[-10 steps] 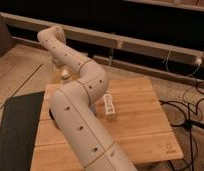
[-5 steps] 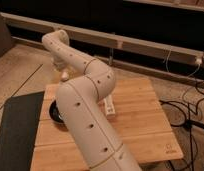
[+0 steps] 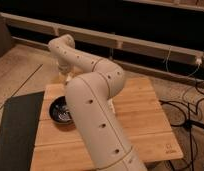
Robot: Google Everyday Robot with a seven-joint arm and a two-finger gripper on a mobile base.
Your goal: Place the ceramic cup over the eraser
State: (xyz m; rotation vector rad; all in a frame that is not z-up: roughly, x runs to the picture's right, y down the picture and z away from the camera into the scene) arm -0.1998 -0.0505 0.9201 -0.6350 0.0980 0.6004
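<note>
My white arm fills the middle of the camera view. It rises from the bottom, bends at the elbow and reaches back left. The gripper (image 3: 66,75) hangs at the arm's end, over the far left corner of the wooden table (image 3: 140,107). A small off-white shape, apparently the ceramic cup (image 3: 68,79), shows right under the gripper at the table's far edge. I cannot tell whether it is held or standing. The eraser is hidden from view.
A wide black bowl (image 3: 60,110) sits on the left part of the table, close beside my arm. A dark mat (image 3: 15,132) lies on the floor to the left. Cables (image 3: 192,112) run across the floor to the right. A dark shelf wall stands behind.
The arm has swung to the right and now covers more of the table's middle. The gripper end stays over the far left corner, a little further right.
</note>
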